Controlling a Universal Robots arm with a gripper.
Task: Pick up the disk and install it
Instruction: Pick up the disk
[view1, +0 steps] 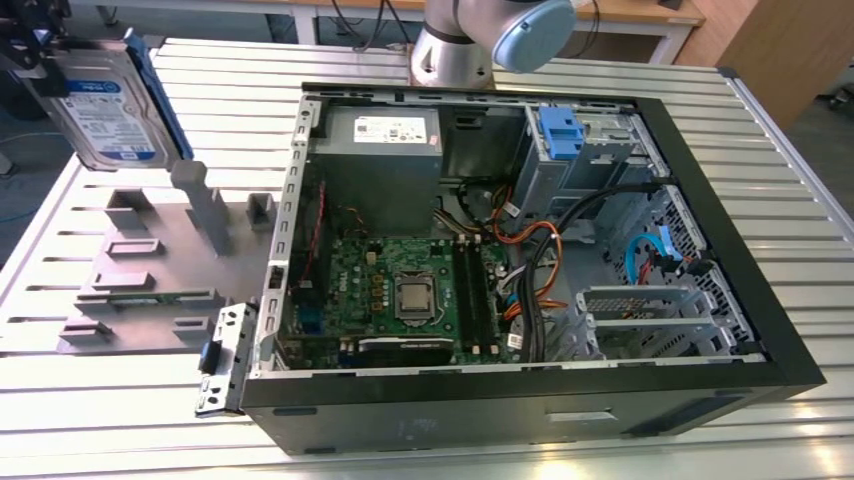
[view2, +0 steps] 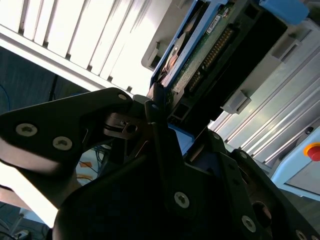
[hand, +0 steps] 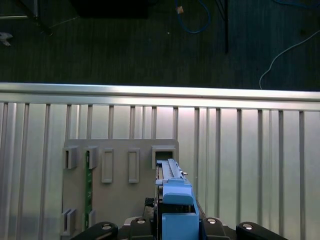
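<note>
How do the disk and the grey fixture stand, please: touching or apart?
Apart: in the exterior view, bare table slats show between the raised disk and the grey fixture.

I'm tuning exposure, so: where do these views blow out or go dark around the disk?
Second wrist view: the table slats wash out white, and the gripper holding the disk is near-black. First wrist view: the slats glare, the floor is dark. Exterior view: even light on the disk.

Silver arm tube (view1: 447, 55) with pale blue joint cap (view1: 531, 30); matte black jaws, linkage plates (view2: 75, 130) studded with silver screws (view2: 181, 200)
</note>
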